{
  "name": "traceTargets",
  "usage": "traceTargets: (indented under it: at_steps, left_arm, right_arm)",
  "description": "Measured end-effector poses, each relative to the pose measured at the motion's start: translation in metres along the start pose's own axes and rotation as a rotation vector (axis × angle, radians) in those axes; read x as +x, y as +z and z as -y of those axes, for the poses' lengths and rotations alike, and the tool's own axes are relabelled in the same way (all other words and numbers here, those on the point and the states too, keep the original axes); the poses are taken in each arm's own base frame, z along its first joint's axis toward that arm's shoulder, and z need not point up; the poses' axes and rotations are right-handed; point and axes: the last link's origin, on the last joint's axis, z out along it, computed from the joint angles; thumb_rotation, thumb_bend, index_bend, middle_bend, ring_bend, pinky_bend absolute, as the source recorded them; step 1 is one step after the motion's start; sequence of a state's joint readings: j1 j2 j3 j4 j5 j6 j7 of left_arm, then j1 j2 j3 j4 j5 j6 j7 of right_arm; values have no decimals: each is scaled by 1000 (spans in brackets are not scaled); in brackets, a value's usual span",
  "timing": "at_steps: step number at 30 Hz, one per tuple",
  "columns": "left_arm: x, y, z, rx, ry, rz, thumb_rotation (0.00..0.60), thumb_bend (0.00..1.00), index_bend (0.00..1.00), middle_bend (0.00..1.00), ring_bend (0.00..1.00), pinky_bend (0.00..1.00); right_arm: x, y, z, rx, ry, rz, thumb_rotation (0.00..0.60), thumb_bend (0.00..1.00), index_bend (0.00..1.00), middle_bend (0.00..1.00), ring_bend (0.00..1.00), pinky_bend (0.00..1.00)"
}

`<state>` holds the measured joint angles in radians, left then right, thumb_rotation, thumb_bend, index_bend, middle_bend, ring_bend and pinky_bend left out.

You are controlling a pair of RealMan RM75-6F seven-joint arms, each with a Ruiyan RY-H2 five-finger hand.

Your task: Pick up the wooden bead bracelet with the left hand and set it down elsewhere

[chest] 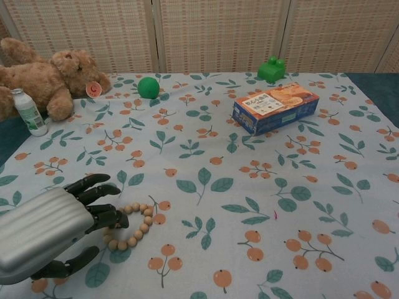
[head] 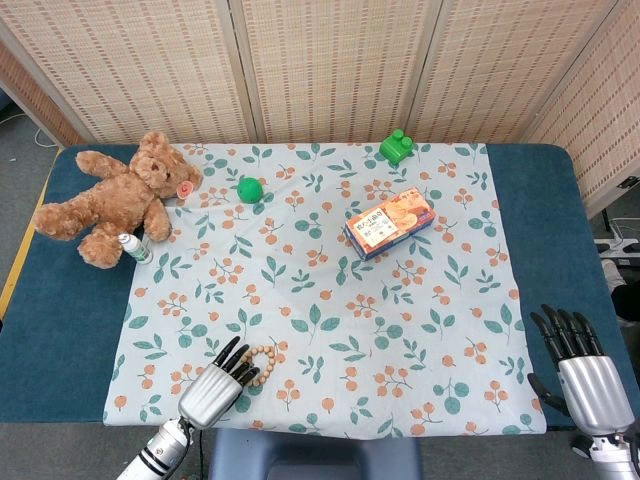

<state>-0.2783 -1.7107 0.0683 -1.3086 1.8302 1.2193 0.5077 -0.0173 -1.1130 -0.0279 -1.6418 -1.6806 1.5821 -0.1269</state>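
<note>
I have the left hand point(chest: 53, 227) low over the near edge of the cloth, its fingers spread and reaching across the left side of the wooden bead bracelet point(chest: 133, 225). The fingertips lie over the nearest beads, and I cannot tell whether they touch them. Nothing is pinched yet, so I judge the grasp is not made. The bracelet lies flat as a closed loop on the patterned tablecloth point(head: 330, 300), close to my side of the table, which puts it within short reach of the left arm. My right hand point(head: 588, 378) waits at the far right edge, fingers apart and holding nothing, well apart from the work; the task does not call for it. Further back on the cloth stand a snack box point(head: 390, 222), a green ball point(head: 250, 189) and a green toy block point(head: 397, 147). A teddy bear point(head: 115, 196) lies at the back left with a small bottle point(head: 134, 247) just beside it. The cloth covers most of a dark blue table point(head: 60, 330), and woven screen panels point(head: 330, 60) close off the space behind.
</note>
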Motion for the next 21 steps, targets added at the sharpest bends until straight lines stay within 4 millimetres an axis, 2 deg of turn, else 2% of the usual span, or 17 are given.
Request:
traceTargets:
  at_steps: [15, 21]
  left_arm:
    - [-8, 4, -6, 15, 172, 81, 600, 471, 397, 424, 146, 61]
    - [-11, 6, -8, 16, 224, 109, 600, 470, 462, 523, 213, 61]
  right_arm:
    - [2, 0, -1, 1, 15, 1, 600, 203, 0, 0, 0, 0]
    - [3, -1, -1, 1, 17, -3, 600, 204, 0, 0, 0, 0]
